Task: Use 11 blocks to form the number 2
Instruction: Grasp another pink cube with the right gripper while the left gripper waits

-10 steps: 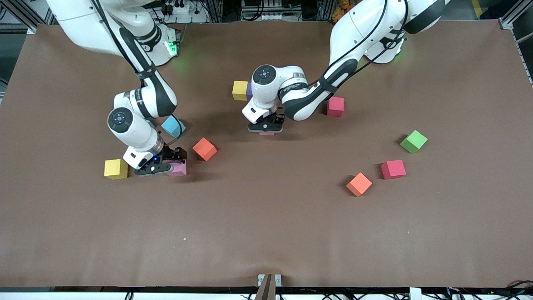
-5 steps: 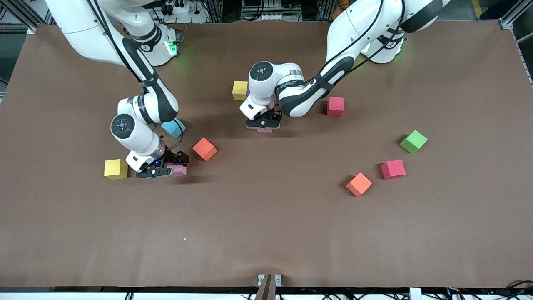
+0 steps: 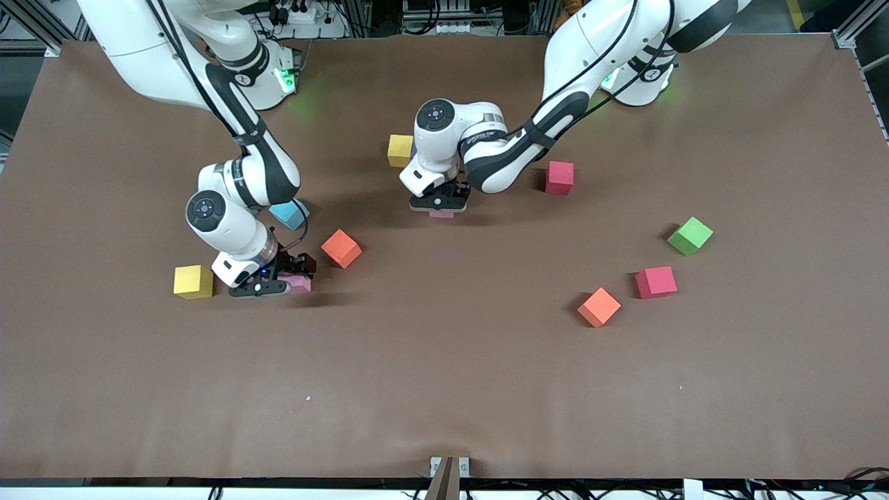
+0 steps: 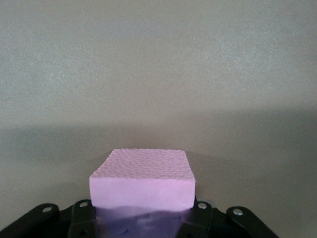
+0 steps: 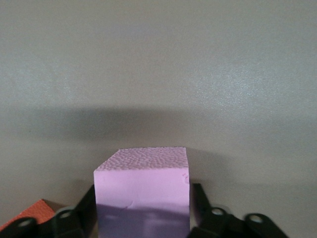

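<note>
My left gripper (image 3: 440,208) is shut on a pink block (image 3: 442,214) (image 4: 142,181), low over the table's middle, close to a yellow block (image 3: 400,150) with a purple one (image 3: 414,149) beside it. My right gripper (image 3: 290,279) has its fingers against the sides of another pink block (image 3: 300,284) (image 5: 142,183) that rests on the table between a yellow block (image 3: 193,281) and an orange block (image 3: 341,248). Toward the left arm's end lie pink (image 3: 560,177), green (image 3: 690,235), red (image 3: 655,282) and orange (image 3: 599,307) blocks. No number 2 shows.
A light blue cube (image 3: 289,213) sits partly under the right arm's wrist, farther from the front camera than the orange block. An orange corner (image 5: 29,213) shows in the right wrist view. Bare brown table (image 3: 444,389) fills the front half.
My left gripper carried its pink block a little toward the yellow block. The right gripper settled lower and its fingers closed in on the pink block on the table.
</note>
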